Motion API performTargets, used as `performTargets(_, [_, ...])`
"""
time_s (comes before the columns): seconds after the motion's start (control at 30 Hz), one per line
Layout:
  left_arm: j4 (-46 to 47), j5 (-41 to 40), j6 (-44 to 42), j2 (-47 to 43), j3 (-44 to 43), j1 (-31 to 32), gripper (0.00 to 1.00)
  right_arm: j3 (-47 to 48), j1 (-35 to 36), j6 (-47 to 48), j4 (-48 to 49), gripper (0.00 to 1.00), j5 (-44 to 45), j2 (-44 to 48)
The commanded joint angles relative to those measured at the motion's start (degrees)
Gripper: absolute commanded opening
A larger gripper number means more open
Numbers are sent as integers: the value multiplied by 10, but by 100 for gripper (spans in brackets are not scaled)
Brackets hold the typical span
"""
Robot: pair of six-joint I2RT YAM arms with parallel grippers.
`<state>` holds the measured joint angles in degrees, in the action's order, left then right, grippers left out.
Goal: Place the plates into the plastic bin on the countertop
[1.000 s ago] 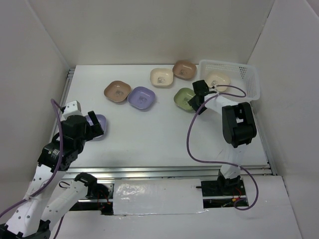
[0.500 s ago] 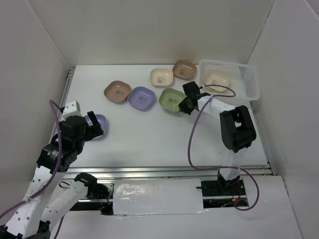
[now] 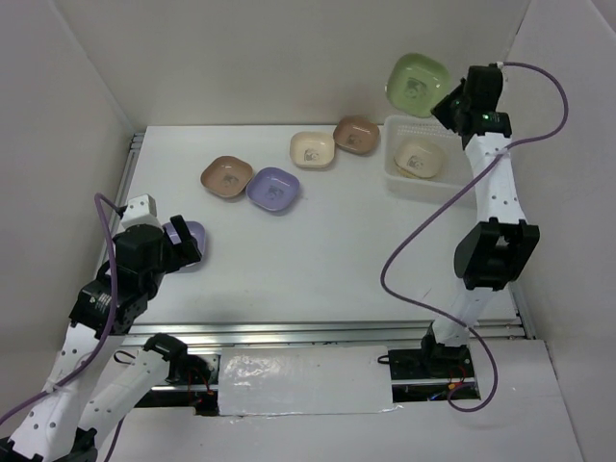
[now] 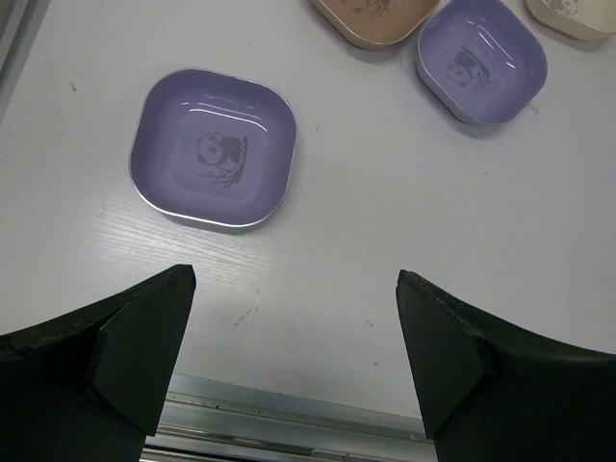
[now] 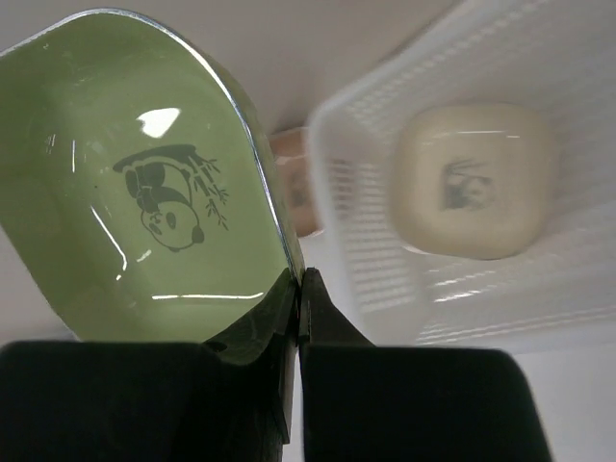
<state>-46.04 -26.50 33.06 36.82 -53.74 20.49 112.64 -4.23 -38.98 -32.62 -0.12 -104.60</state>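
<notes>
Green plate [image 3: 419, 84] tilted steeply, rim pinched in right hand [image 3: 444, 100]

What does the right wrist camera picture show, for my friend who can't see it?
The right tool pinches the rim of a green plate with a panda drawing. To its right in the picture is the white plastic bin with a cream plate lying inside.
</notes>
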Motion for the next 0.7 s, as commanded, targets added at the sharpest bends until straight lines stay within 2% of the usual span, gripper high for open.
performTargets(0.0, [27,12,-15,-5,-1,-2,99,-7,-35,104,-77,0,-50,-55])
performTargets(0.07, [25,8,-13,-4,-1,-2,99,-25,-48,110,-55,0,-53,-64])
performTargets(0.23, [33,30,-25,2,0,-2,99,25,-72,104,-80,0,-1,-152])
performTargets(0.43, [35,38,-28,9,0,-2,99,-36,-83,61,-34,0,-1,-168])
performTargets(0.5, [38,42,-31,9,2,-2,99,-34,-83,54,-38,9,17,-168])
performTargets(0.53, [39,46,-32,8,3,-2,99,-30,-84,46,-41,32,28,-163])
performTargets(0.57, [40,47,-32,10,3,-2,99,-30,-84,41,-45,50,33,-158])
performTargets(0.67, [39,48,-33,11,3,-2,99,-47,-90,21,-33,69,43,-120])
